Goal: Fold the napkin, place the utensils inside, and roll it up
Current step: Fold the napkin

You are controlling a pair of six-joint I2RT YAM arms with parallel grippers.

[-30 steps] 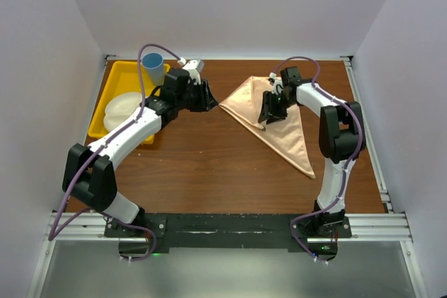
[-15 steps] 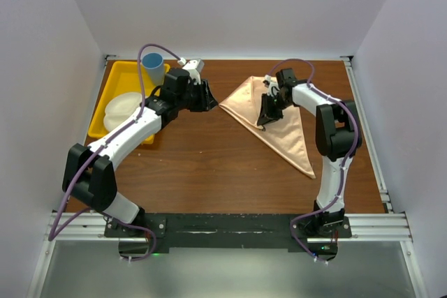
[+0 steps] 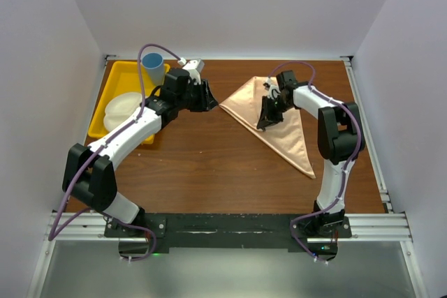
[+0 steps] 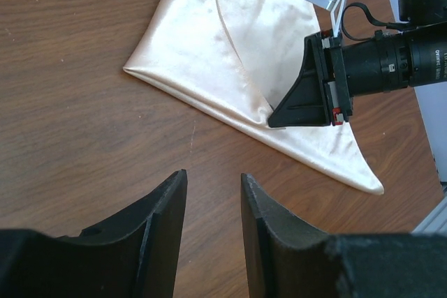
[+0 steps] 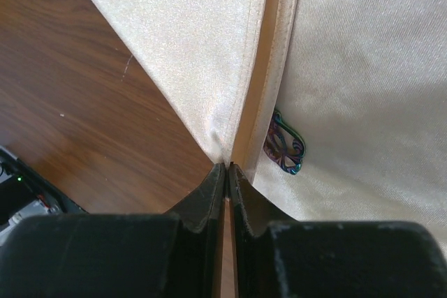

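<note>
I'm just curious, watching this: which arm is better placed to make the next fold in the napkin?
Right. The right gripper is pinched on the peach napkin at its edge; the left gripper hangs open over bare table beside the cloth's corner.

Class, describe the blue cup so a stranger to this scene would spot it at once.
Start at the yellow tray, far left on the table. At its far end, beyond the white plate, stands the blue cup, the only blue thing there.
</note>
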